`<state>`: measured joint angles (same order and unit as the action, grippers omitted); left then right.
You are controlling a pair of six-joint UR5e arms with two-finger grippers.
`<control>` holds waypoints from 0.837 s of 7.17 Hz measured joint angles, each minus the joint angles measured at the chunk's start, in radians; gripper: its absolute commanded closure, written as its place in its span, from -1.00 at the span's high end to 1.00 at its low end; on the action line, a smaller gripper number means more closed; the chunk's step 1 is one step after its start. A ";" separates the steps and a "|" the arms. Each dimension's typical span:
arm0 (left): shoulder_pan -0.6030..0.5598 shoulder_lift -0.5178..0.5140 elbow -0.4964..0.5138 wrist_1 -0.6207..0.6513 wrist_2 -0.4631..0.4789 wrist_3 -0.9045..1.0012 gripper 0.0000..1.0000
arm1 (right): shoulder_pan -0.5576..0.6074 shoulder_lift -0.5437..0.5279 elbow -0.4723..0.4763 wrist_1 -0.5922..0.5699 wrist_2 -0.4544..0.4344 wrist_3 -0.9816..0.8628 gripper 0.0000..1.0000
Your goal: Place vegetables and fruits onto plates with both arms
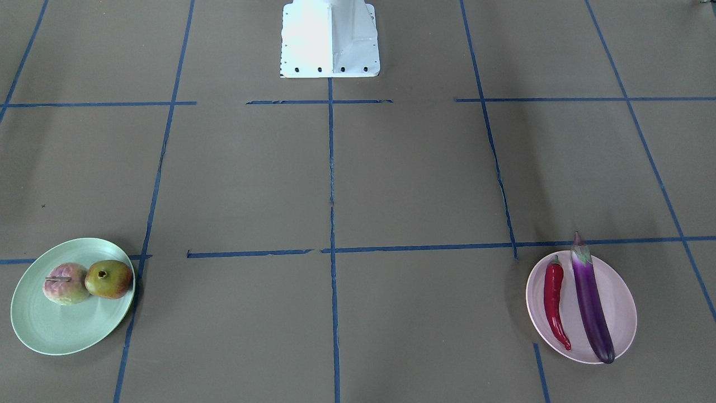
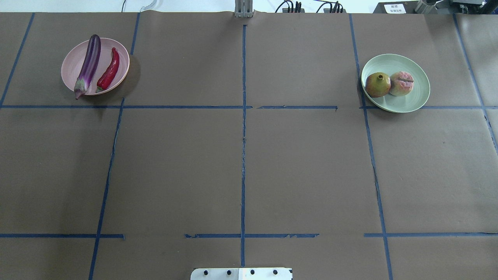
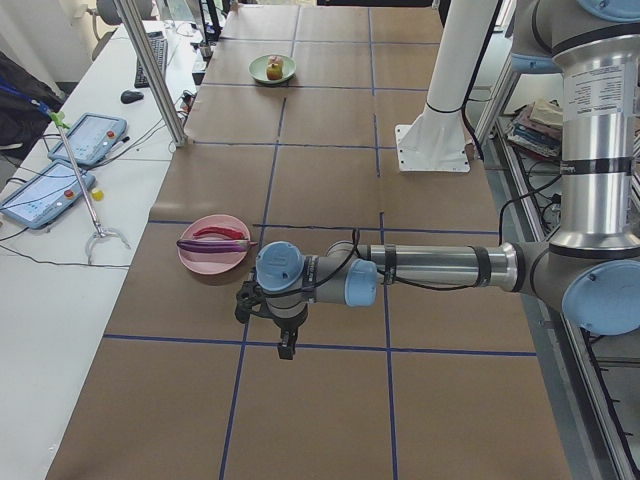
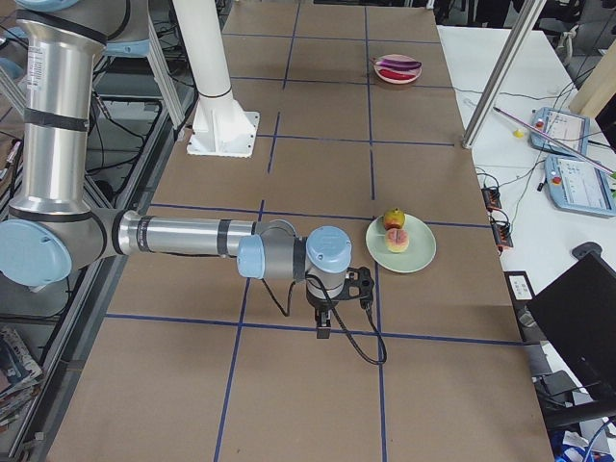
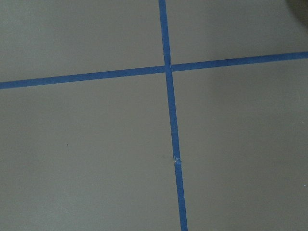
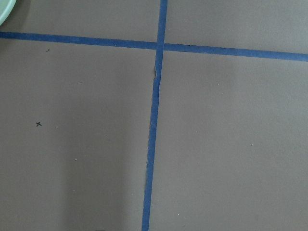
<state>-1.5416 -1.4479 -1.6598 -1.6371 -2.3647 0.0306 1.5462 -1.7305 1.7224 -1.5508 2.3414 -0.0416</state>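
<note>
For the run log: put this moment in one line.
eggplant, chili: on pink plate | red-green fruit, pink fruit: on green plate | left arm, right arm: over table | task: looks done

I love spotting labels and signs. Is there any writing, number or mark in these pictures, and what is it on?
"x": a small pen mark on the brown table cover.
White label on a dark box beyond the table's far edge: printed, but too small to read.
Two handheld screens on the white desk: too blurred to read.
Pink plate and mint plate: no writing shows.
</note>
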 measured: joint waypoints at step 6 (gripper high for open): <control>-0.012 0.038 -0.023 -0.009 0.003 -0.001 1.00 | -0.001 -0.001 0.003 0.000 -0.002 0.002 1.00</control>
<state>-1.5538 -1.4098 -1.6827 -1.6458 -2.3613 0.0291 1.5450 -1.7319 1.7257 -1.5509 2.3396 -0.0399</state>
